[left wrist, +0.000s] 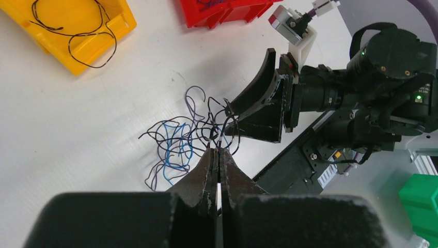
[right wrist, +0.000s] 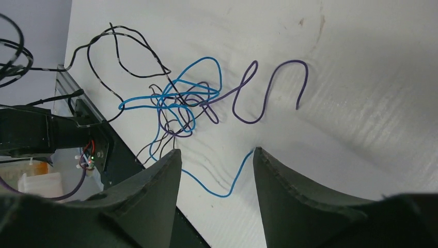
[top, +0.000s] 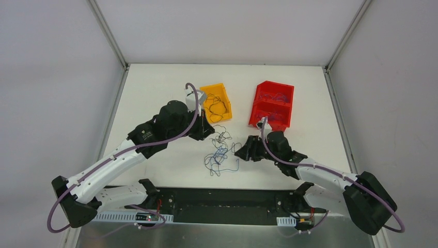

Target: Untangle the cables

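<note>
In the middle of the desk [top: 155, 93], the cables [top: 219, 154] lie in a curly heap between the two tools. The left tool [left wrist: 217, 150] is pinched shut on a black strand [left wrist: 222, 135] at the heap's far side. The right tool [right wrist: 217, 152] is open and holds nothing. The heap lies just ahead of it, and one blue strand [right wrist: 230, 194] runs between its two fingers. The right tool looks best placed to grab next.
</note>
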Controlling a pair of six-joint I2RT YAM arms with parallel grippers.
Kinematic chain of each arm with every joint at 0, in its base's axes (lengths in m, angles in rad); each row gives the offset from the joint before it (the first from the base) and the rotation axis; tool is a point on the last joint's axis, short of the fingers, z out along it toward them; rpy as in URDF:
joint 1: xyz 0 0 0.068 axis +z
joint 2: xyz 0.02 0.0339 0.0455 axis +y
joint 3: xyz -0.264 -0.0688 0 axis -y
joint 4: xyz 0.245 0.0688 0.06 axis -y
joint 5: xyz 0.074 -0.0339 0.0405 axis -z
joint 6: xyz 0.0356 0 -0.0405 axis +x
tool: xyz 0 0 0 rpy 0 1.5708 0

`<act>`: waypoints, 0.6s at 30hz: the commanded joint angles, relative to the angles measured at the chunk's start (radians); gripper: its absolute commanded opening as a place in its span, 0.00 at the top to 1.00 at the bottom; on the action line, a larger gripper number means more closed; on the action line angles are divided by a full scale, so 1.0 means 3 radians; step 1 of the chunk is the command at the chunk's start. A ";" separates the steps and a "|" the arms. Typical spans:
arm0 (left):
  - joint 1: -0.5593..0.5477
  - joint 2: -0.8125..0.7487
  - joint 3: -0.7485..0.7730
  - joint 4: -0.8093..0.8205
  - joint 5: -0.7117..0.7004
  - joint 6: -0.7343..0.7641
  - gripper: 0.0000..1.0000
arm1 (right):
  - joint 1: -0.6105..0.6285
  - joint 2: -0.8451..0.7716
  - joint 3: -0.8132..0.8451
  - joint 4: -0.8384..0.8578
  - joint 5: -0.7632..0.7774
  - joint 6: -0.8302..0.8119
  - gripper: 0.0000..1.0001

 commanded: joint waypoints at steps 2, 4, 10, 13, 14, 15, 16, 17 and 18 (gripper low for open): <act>-0.0011 -0.0074 -0.0038 0.0148 -0.0184 0.0049 1.00 | 0.0327 -0.0011 0.0067 0.0398 0.0686 -0.0124 0.44; -0.0012 -0.0075 -0.0030 0.0151 -0.0182 0.0051 1.00 | 0.0442 0.0012 0.0113 0.0347 0.0788 -0.0293 0.44; -0.0016 -0.0076 0.0018 0.0147 -0.0137 0.0043 1.00 | 0.0688 0.0294 0.0137 0.0659 0.0855 -0.0524 0.44; -0.0012 -0.0088 0.0029 0.0148 -0.0113 0.0020 1.00 | 0.0922 0.0462 0.0231 0.0773 0.1074 -0.0588 0.44; -0.0013 -0.0100 0.0022 0.0148 -0.0111 0.0012 1.00 | 0.0996 0.0518 0.0276 0.0786 0.1210 -0.0587 0.45; -0.0013 -0.0106 0.0019 0.0148 -0.0114 0.0007 1.00 | 0.1051 0.0586 0.0319 0.0796 0.1296 -0.0582 0.45; -0.0016 -0.0117 0.0011 0.0145 -0.0120 0.0002 1.00 | 0.1093 0.0656 0.0347 0.0841 0.1380 -0.0577 0.45; -0.0015 -0.0127 0.0010 0.0144 -0.0123 -0.0001 1.00 | 0.1142 0.0724 0.0364 0.0912 0.1462 -0.0572 0.45; -0.0012 -0.0143 0.0006 0.0145 -0.0133 -0.0011 1.00 | 0.1190 0.0799 0.0380 0.0988 0.1516 -0.0561 0.44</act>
